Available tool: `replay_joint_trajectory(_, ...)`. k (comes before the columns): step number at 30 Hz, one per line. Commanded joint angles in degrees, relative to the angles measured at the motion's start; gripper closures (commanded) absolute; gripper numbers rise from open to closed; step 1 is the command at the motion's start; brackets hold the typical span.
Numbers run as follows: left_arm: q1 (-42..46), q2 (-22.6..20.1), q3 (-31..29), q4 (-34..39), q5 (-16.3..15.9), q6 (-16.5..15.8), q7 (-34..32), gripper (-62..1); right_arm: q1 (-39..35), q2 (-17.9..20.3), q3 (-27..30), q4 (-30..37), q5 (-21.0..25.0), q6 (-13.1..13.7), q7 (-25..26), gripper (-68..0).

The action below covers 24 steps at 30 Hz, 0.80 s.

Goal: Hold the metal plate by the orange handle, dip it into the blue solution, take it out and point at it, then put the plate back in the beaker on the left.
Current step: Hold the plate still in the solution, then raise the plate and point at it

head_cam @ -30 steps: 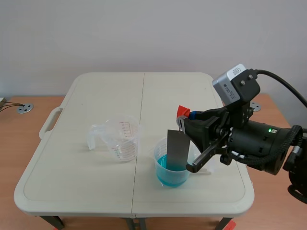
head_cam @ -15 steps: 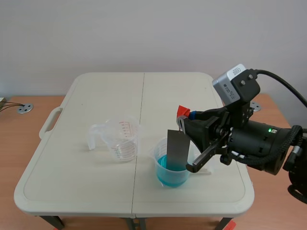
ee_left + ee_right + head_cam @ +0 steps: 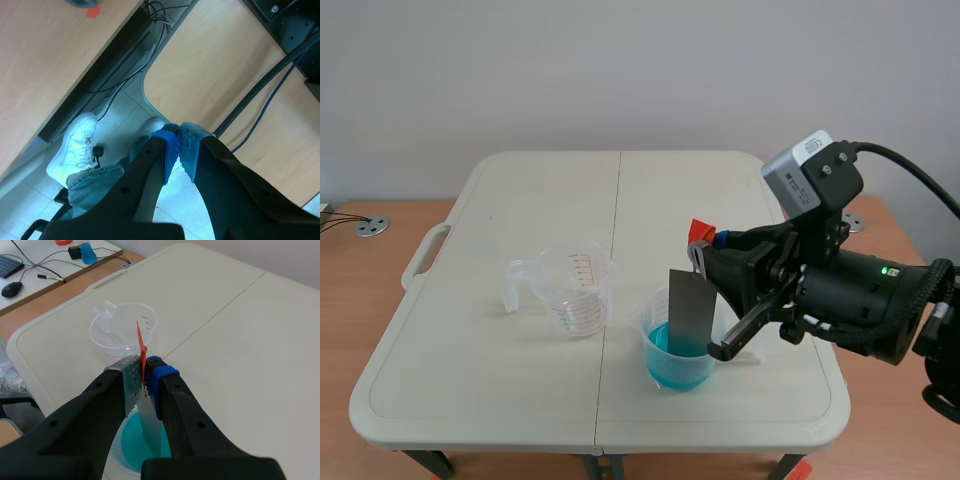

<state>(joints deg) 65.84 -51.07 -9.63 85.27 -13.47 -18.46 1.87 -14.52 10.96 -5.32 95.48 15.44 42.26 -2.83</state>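
Right end effector (image 3: 703, 248): clamped on the orange handle (image 3: 141, 342), one pad on each face.

Metal plate (image 3: 689, 308): hangs upright below the handle, with its lower edge dipped in the blue solution (image 3: 672, 368) inside the clear beaker (image 3: 648, 320).

The clear beaker stands near the front edge of the worktop (image 3: 520, 190), just right of the centre seam.

Empty measuring beaker (image 3: 576, 292): red graduations, stands left of the clear beaker, near it but apart, with its handle toward the left.

Left end effector (image 3: 178, 146): off the worktop, pads pressed together with nothing between them. Under it are the floor (image 3: 125, 107) and a white shoe (image 3: 75, 147).
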Motion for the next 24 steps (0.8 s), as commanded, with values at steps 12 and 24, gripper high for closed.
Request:
replay_joint_trajectory(12,-0.15,0.55,-0.09,0.66,-0.26,-0.31,-0.35,-2.7,-3.54,0.15,0.87,10.91,1.68,0.46,-0.04,-1.5)
replay_joint_trajectory(24,-1.62,0.55,-0.09,0.66,-0.39,-0.31,-1.9,-2.7,-4.11,0.13,0.92,17.57,1.7,0.46,-2.62,-1.5)
